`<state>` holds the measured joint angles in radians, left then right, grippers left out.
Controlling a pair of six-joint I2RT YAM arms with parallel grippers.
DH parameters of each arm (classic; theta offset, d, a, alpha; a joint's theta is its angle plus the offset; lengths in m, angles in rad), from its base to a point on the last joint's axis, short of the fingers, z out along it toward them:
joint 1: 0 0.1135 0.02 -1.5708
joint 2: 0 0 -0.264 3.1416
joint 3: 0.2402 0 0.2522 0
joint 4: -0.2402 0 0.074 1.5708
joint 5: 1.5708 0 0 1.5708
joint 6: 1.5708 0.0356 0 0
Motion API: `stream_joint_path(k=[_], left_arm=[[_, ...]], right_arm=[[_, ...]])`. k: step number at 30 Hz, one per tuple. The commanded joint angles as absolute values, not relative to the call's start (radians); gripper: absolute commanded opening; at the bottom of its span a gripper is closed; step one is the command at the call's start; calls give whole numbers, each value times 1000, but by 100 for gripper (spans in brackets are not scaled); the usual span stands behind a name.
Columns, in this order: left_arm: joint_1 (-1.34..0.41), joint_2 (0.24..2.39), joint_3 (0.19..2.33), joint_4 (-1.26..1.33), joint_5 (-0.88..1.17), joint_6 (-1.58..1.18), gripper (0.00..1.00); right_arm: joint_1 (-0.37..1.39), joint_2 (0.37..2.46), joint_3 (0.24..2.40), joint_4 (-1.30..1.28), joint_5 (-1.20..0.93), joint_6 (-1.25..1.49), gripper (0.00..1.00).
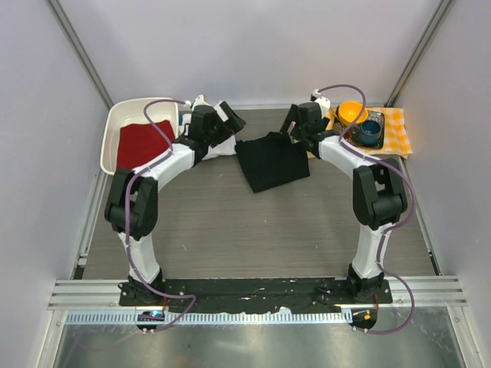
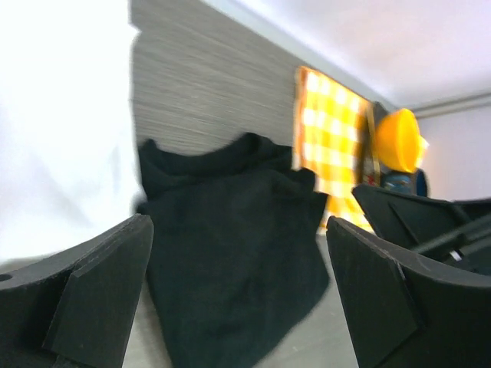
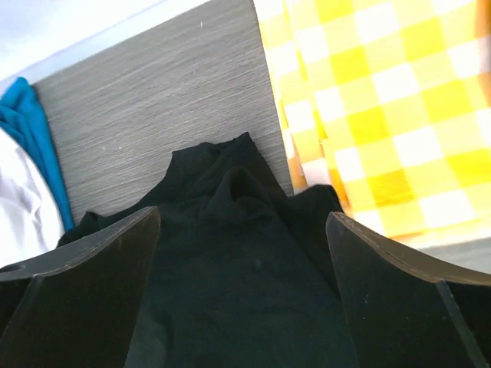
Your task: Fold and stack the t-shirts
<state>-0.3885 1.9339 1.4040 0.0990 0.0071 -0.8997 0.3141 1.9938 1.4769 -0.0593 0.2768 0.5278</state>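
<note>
A white tub (image 1: 110,130) sits at the far left corner of the counter (image 1: 230,222) and holds a red cloth (image 1: 144,140) laid flat across its floor. At the far right corner lies a yellow-and-white checked cloth (image 1: 395,130) with two vessels on it. One is an orange bowl (image 1: 353,113). The other is a blue cup (image 1: 370,130) just beside the bowl, on the side nearer the arms. The top view does not show what either one holds.

The black t-shirt (image 1: 272,161) lies folded into a rough rectangle near the middle of the far edge, turned slightly askew. Its right side reaches close to the checked cloth, and the right wrist view shows its bunched collar end pointing toward the far edge. The white t-shirt (image 2: 61,115) lies just to its left, partly under the left arm. A strip of the blue t-shirt (image 3: 27,123) shows beside the white one, toward the far edge.

The left end effector (image 2: 238,230) is spread wide with nothing between its fingers, at the left far corner of the black t-shirt. The right end effector (image 3: 244,218) is also spread wide and empty, over the collar end of the black t-shirt.
</note>
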Motion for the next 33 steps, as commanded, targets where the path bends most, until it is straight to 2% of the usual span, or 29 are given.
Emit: stream_joint_path(k=[1,8,10,13,16,22,25,28,33], left_arm=[[-469,1720,1355,8,-8,-801,100],[-551,1542,1020,60,-20,-887,100],[-554,1526,929,101,-5,-911,100],[-561,1506,815,162,32,-951,100],[-577,1479,695,248,38,-998,100],[-581,1385,557,273,9,-1009,100],[-581,1330,509,270,9,-1006,100],[-581,1270,462,268,-20,-1003,100],[-580,1201,417,250,-71,-980,100]], right_arm=[[333,1780,1399,6,315,480,96],[399,1732,1365,-135,33,460,97],[425,1736,1373,-204,61,428,97],[494,1726,1359,-285,133,342,97],[600,1707,1347,-369,314,233,97],[843,1759,1427,-618,771,39,98],[962,1783,1369,-658,1030,-93,100],[1040,1732,1224,-536,1097,-201,100],[1107,1593,1020,-404,1037,-244,100]])
